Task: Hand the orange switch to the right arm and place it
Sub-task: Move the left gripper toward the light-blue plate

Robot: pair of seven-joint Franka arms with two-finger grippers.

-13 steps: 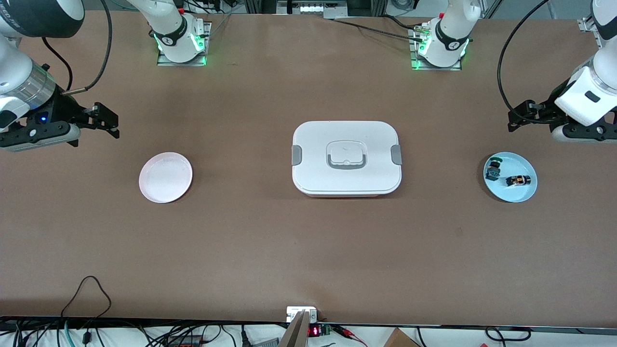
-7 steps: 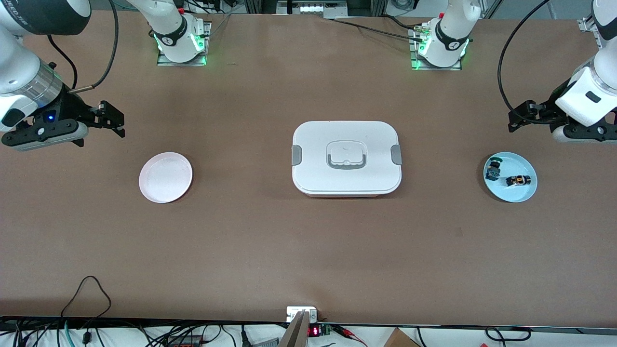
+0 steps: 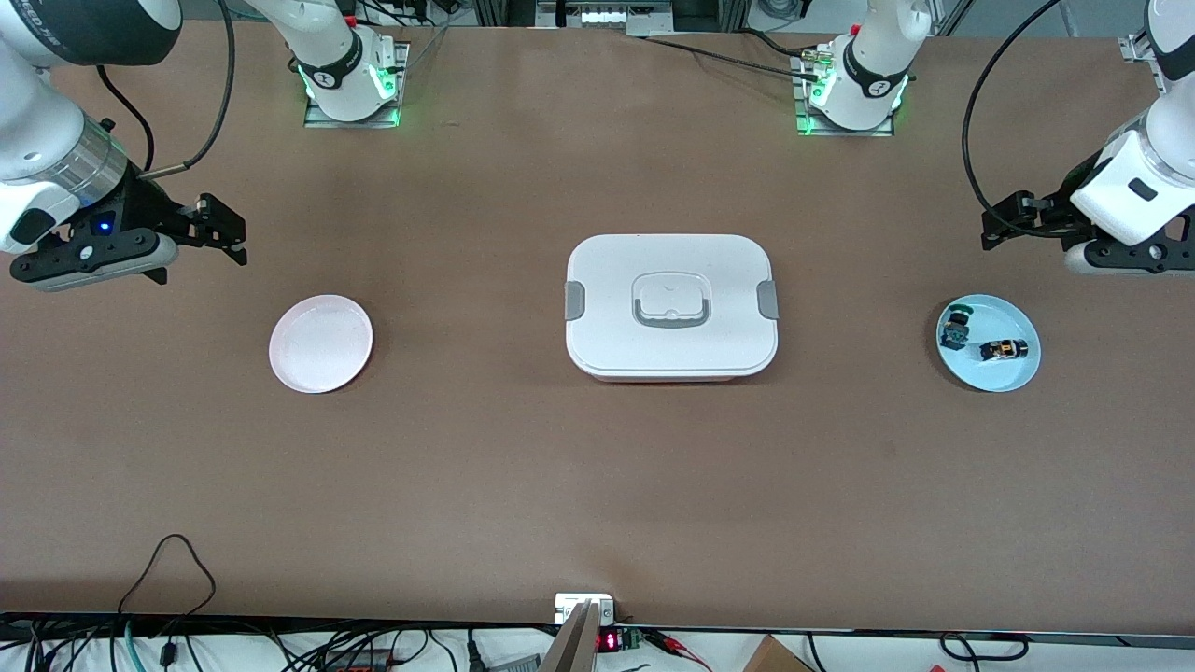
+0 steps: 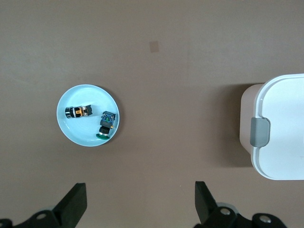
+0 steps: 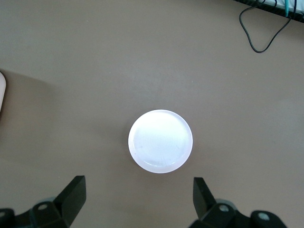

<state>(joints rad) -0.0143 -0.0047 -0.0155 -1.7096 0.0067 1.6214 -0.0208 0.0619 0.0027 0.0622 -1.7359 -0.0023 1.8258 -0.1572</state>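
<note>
Orange switch: we see the tiny black stubby push-button switch with the orange cap point(image 3: 1004, 350) lying on its side on the round pale-blue plate point(image 3: 1018, 375), at the left arm's end of the table.
Neighbour: a green-capped black switch point(image 3: 954, 328) shares that plate, just beside ours but apart; we judge the gap matters for a clean pick.
Left hand: our left hand point(image 3: 991, 230) hangs over bare table near the blue plate, fingers point(image 4: 73, 204) spread wide and holding nothing, likely so it can drop onto the switch.
Right hand: our right hand point(image 3: 222, 233) waits over the table near the round white plate point(image 3: 320, 343), fingers point(image 5: 71, 194) wide, holding nothing.
Middle: a white rectangular lidded box with grey clips point(image 3: 670, 304) sits between the two plates.
Stage: nothing grasped yet; handover and placing remain.
</note>
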